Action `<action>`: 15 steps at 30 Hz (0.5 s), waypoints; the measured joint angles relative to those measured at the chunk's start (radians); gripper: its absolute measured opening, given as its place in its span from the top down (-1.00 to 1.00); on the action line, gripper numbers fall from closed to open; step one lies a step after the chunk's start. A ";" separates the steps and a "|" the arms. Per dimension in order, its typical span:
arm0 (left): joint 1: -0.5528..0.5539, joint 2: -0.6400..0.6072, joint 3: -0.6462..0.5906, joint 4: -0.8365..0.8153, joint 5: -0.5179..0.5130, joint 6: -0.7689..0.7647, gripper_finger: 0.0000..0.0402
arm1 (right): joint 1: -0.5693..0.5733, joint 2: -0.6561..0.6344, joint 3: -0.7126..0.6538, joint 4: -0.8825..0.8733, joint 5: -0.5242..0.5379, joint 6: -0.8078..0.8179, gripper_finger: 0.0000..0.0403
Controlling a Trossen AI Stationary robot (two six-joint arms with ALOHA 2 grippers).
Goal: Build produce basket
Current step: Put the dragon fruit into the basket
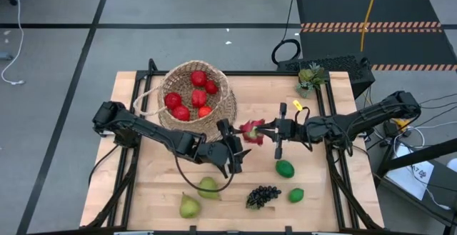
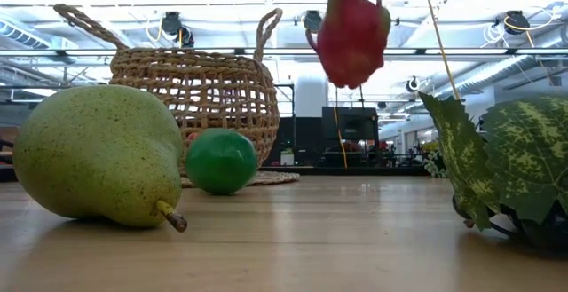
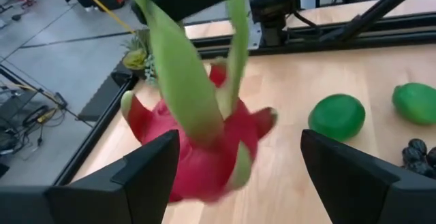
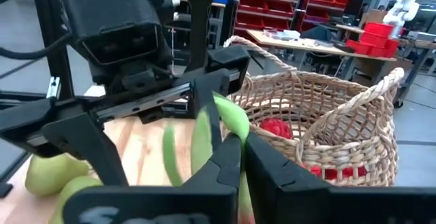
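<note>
High view, dragon fruit (image 1: 251,131): pink with green leaves, lifted mid-table beside basket (image 1: 223,106).
Right gripper (image 1: 263,131): pinching its leaves.
Left gripper (image 1: 233,141): spread, empty.

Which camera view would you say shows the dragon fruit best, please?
The left wrist view: the dragon fruit fills it, hanging by its green leaves. The low view shows it hanging; the high view, small between both grippers; the right wrist view, only leaves.

Between the basket (image 1: 197,92) and the dragon fruit (image 1: 252,131) hanging above the table, the left gripper (image 1: 233,151) blocks the direct lane. Open wood lies beyond the limes (image 1: 285,168); pears (image 1: 208,187) and grapes (image 1: 263,196) crowd the near edge.
</note>
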State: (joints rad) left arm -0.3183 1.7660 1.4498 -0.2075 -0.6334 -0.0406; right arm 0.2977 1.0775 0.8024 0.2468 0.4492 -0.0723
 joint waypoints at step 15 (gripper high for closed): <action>0.016 0.000 0.000 0.047 -0.006 0.052 -0.22 | 0.005 0.055 0.000 0.093 0.053 -0.022 0.98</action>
State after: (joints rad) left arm -0.3023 1.7660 1.4498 -0.1604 -0.6395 0.0109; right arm 0.3027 1.1328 0.8028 0.3393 0.5018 -0.0944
